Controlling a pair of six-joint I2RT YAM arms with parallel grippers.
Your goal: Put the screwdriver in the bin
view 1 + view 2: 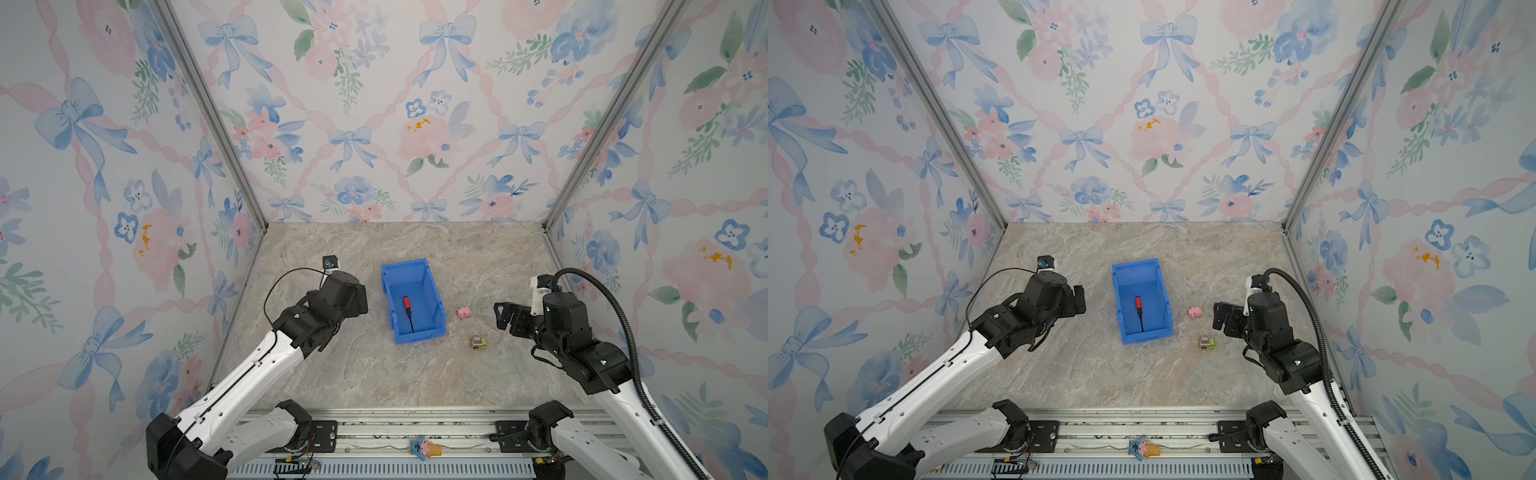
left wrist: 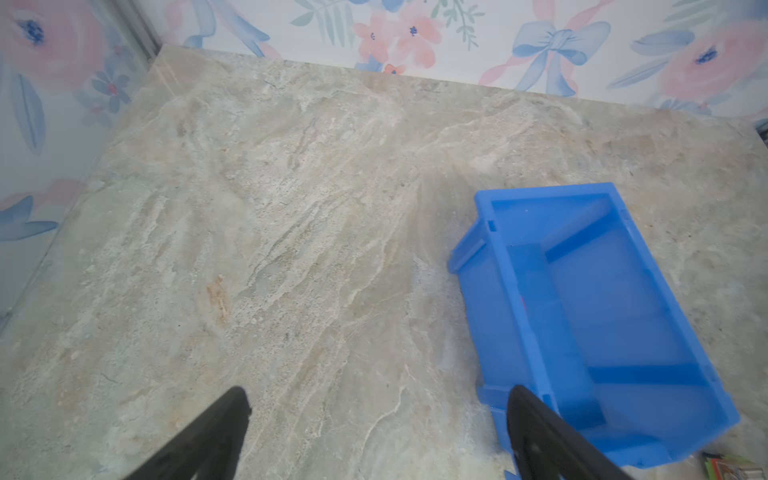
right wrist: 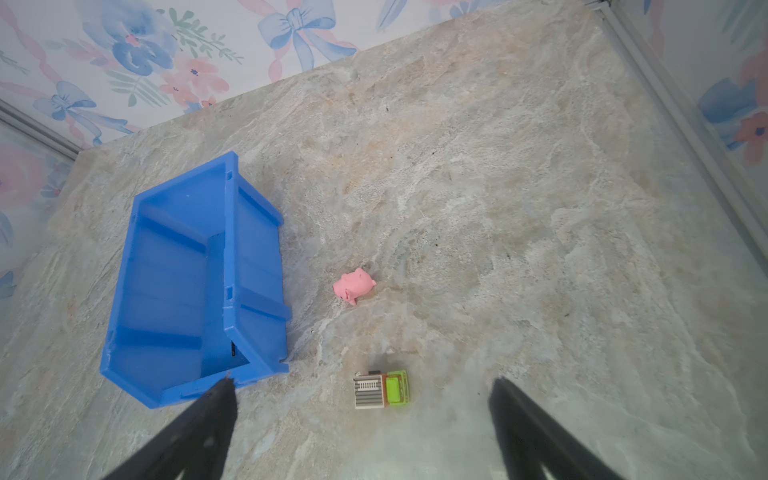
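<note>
The screwdriver (image 1: 407, 311) (image 1: 1138, 311), with a red handle and a thin black shaft, lies on the floor of the blue bin (image 1: 405, 266) (image 1: 1136, 266), handle toward the back wall. The bin stands mid-table. My left gripper (image 1: 358, 298) (image 1: 1077, 300) hovers just left of the bin, open and empty. In the left wrist view its fingers (image 2: 239, 399) stand wide apart over bare table, with the bin (image 2: 582, 291) beside one of them. My right gripper (image 1: 500, 316) (image 3: 363, 383) is open and empty, right of the bin (image 3: 166, 270). The bin's walls hide most of the screwdriver in both wrist views.
A pink pig toy (image 1: 463, 312) (image 3: 353, 284) and a small green and grey toy truck (image 1: 478, 343) (image 3: 380, 390) lie between the bin and my right gripper. A small toy (image 1: 424, 449) rests on the front rail. Flowered walls close the table on three sides.
</note>
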